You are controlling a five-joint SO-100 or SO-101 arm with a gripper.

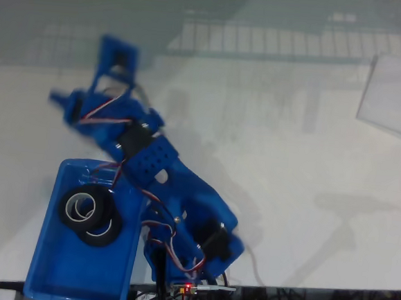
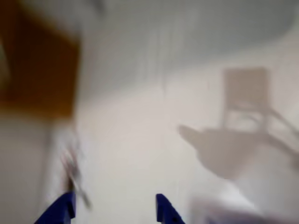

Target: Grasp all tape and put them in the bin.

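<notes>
**Claw open above the white counter, tape in the bin**

Claw sits at the far end of the blue arm in the fixed view, up over the white counter. It looks a bit blurry there. Its two fingers stand apart, and I see nothing between them. In the wrist view the claw pokes up from the bottom edge as two blue tips with a wide gap and only pale counter behind. That view is very blurry.

Back from the claw, down beside the arm's base, lies the bin. It is a shallow blue tray on the counter, touching the arm's lower part in the fixed view. Inside it, at the end nearer the claw, lie black tape rolls with pale middles. They overlap each other. I can make out two, and I cannot tell if there are more.

Far off to the right of the claw in the fixed view, a pale flat sheet rests on the counter. Wires hang near the arm's base.
</notes>
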